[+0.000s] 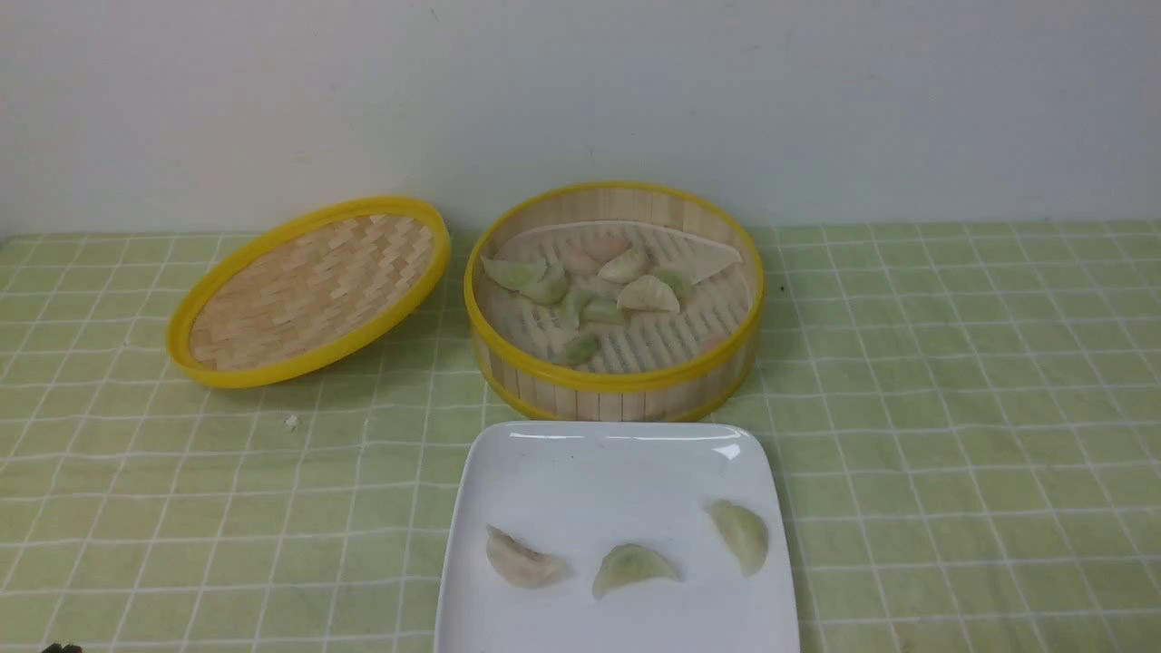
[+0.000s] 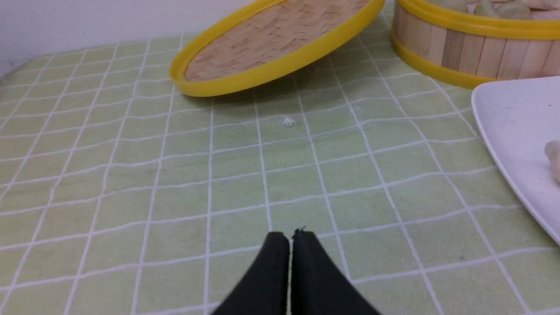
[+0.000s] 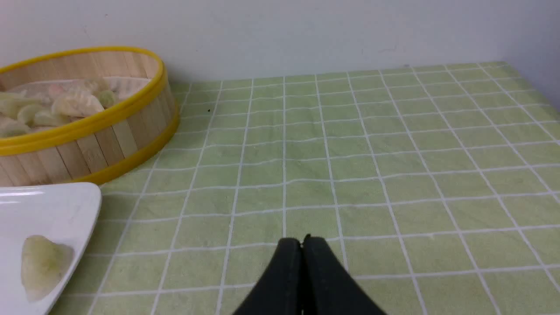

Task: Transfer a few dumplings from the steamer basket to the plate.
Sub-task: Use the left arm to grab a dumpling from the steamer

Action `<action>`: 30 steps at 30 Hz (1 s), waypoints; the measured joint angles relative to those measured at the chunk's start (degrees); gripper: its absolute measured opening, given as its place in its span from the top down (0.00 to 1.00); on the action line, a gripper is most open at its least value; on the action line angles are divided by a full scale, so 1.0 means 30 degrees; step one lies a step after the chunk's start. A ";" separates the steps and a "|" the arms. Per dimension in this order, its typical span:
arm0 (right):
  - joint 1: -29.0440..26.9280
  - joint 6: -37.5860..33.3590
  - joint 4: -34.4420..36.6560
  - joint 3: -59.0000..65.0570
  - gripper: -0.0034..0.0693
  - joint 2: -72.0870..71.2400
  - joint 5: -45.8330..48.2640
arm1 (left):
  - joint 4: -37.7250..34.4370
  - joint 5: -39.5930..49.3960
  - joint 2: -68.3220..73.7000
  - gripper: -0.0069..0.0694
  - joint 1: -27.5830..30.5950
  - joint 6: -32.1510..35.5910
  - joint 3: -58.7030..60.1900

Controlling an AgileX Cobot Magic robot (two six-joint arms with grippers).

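Left gripper (image 2: 291, 234) and right gripper (image 3: 302, 239) both sat pinched closed, empty; three dumplings (image 1: 635, 567) lay spread across the middle of the plate (image 1: 590, 462), steamer basket (image 1: 617, 385) at 12 o'clock.

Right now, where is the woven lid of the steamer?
In the front view the woven lid lies tilted on the green checked cloth, close beside the steamer basket on the robot's left, farther back than the plate.
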 joint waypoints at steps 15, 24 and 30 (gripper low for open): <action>0.0000 0.0000 0.0000 0.0000 0.97 0.0000 0.0000 | 0.0000 0.0000 0.0000 0.92 0.0000 0.0000 0.0000; 0.0000 0.0000 -0.0016 0.0000 0.97 0.0000 -0.0016 | 0.0000 0.0000 0.0000 0.92 0.0000 0.0000 0.0000; -0.0008 0.0000 -0.0077 0.0000 0.97 0.0000 -0.0016 | -0.3203 -0.2857 0.0000 0.92 0.0000 -0.1632 0.0022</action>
